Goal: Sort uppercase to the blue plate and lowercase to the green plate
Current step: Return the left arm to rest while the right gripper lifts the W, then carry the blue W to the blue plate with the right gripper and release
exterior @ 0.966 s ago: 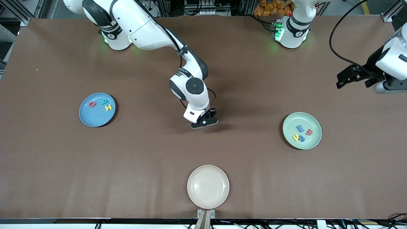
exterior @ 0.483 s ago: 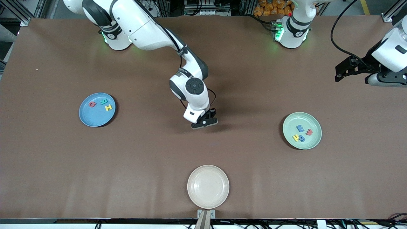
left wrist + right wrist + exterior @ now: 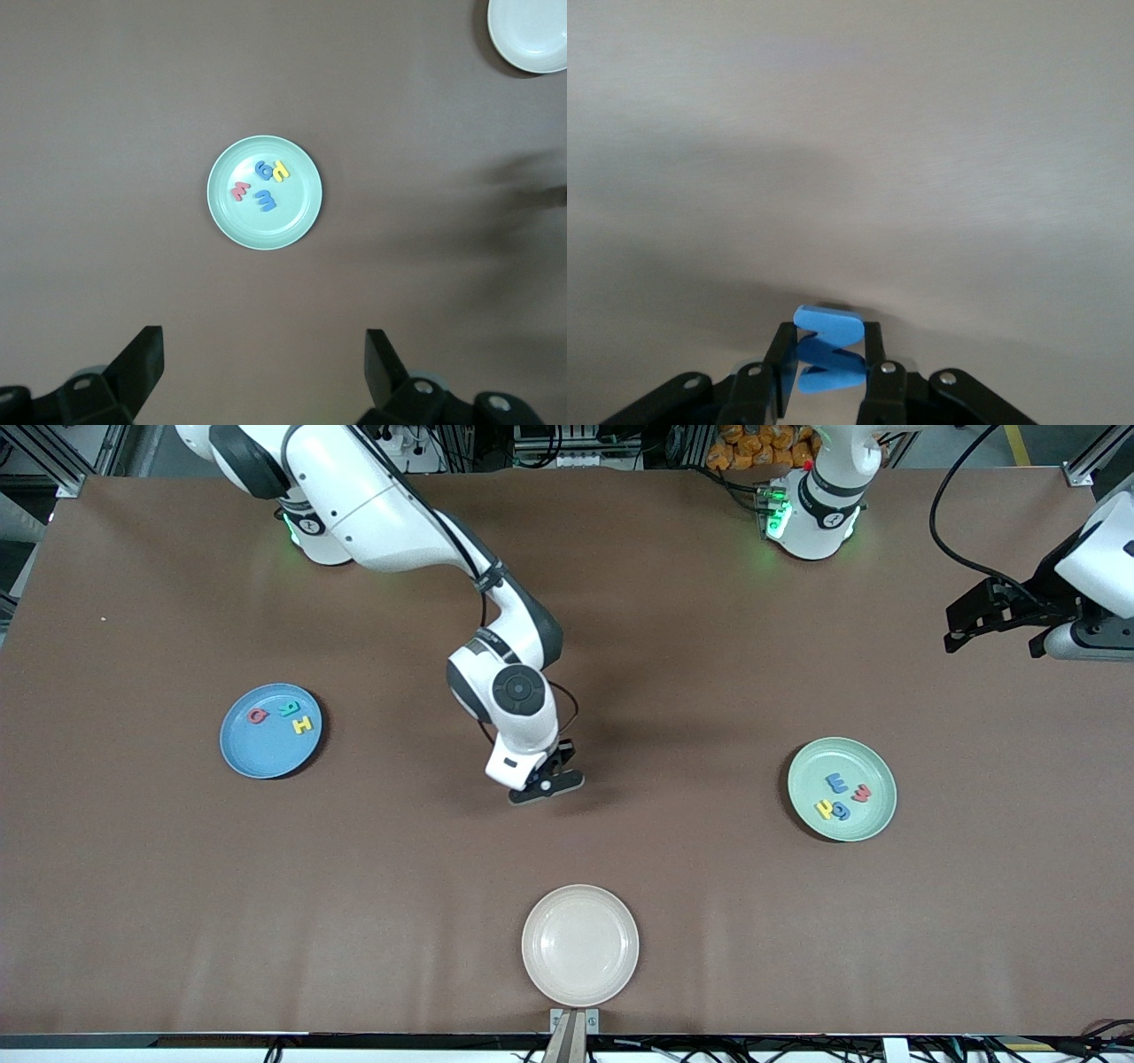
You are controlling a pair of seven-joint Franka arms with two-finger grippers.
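Pinching the blue W (image 3: 827, 351) in our right gripper (image 3: 542, 784) over bare table (image 3: 567, 841), left gripper (image 3: 262, 372) waits spread wide above the green plate (image 3: 232, 225).

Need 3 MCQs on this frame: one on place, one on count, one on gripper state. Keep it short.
1. The cream-white plate lies:
A. nearest the front camera
B. beside the robot bases
C. on the blue plate

2. Letters on the green plate:
A. two
B. four
C. six

3. The right gripper is:
A. open and empty
B. shut on the blue W
C. shut on a red letter

Answers:
1 A, it sits lowest in the front view.
2 B, two blue, one yellow and one red show.
3 B, the right wrist view shows its fingers clamping the blue letter over bare table.
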